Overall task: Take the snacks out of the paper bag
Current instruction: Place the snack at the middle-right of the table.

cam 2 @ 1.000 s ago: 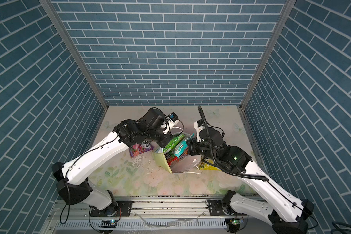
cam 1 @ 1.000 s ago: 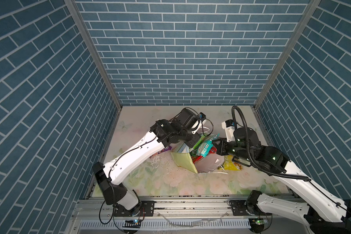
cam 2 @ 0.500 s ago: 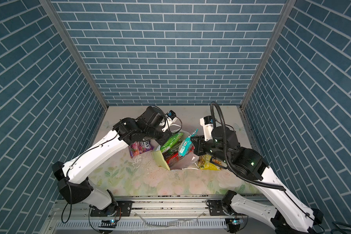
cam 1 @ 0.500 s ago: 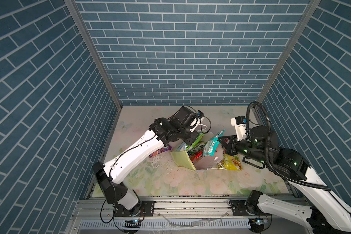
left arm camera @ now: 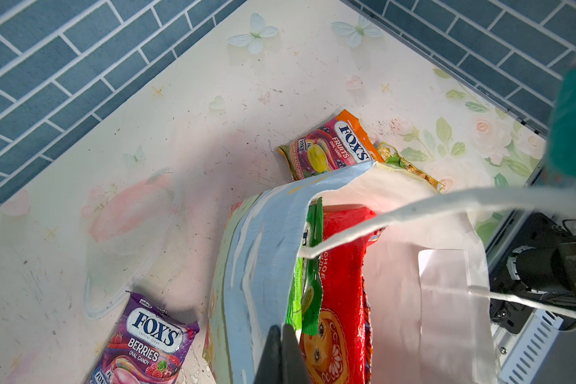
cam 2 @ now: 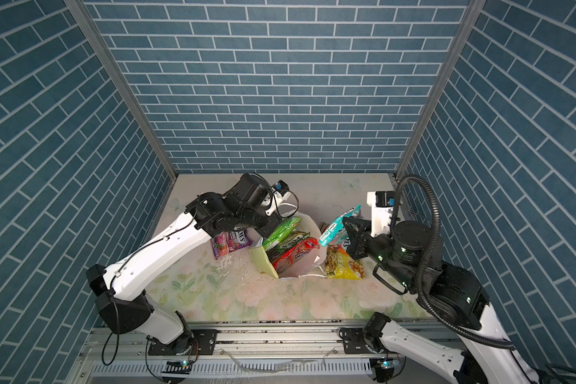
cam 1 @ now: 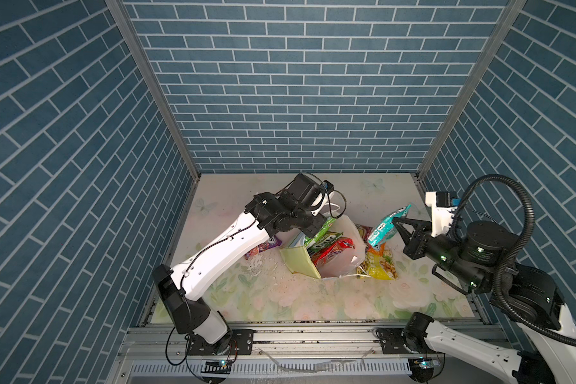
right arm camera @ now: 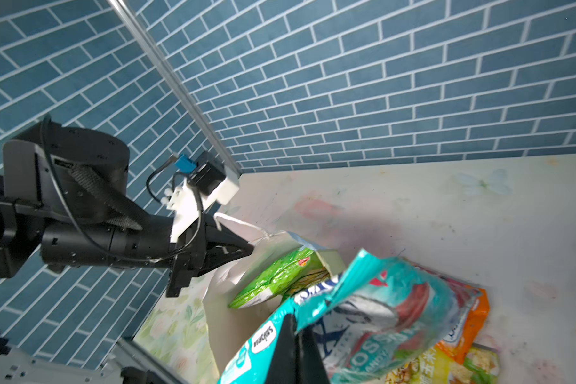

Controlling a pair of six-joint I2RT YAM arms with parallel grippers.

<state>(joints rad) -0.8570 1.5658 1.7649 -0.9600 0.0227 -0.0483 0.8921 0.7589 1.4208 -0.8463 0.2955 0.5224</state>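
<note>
At the table (cam 1: 313, 299) centre in both top views, the paper bag (cam 1: 300, 266) stood tilted and open, holding a red cookie bag (cam 1: 333, 251) and green chips (cam 1: 327, 227), while the right jaws pinched a teal packet (cam 1: 384, 226) clear of the table, just beside the bag and above a yellow packet (cam 1: 378, 267). In the left wrist view, the left jaws pinched the bag's bluish wall at its rim; a purple packet (left arm camera: 147, 339) and an orange packet (left arm camera: 333, 146) lay on the table outside. In the right wrist view, the right jaws, pressed together, gripped the teal packet by one edge.
</note>
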